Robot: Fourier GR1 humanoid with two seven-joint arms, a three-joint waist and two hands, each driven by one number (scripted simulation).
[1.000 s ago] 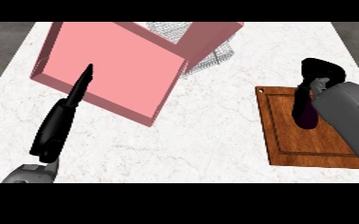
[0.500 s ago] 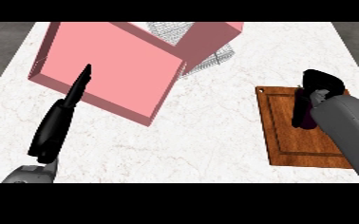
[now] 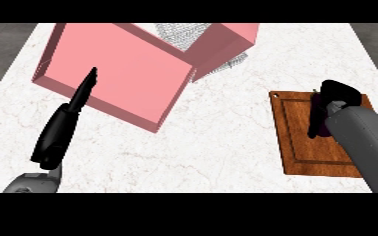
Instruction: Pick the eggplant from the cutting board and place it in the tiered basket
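Observation:
A dark purple eggplant (image 3: pixel 315 124) lies lengthwise on the wooden cutting board (image 3: pixel 295 150) at the right. My right hand (image 3: pixel 338 95) sits on its far end with fingers curled round it and hides most of it. Only the eggplant's left side and near tip show beside the grey forearm. The tiered basket (image 3: pixel 179 32), a grey wire mesh, stands at the back centre, largely hidden by a pink box. My left hand (image 3: pixel 63 130) rests closed at the lower left, fingers straight and pointing up over the box's edge.
A large pink open box (image 3: pixel 118 75) tilts across the upper left and centre, in front of the mesh basket. White marble counter (image 3: pixel 221 130) lies between the box and the board.
My right hand has come down and toward me onto the eggplant and its fingers have closed over it. The left hand has not moved, but the box's right-hand part has tipped down toward the front.

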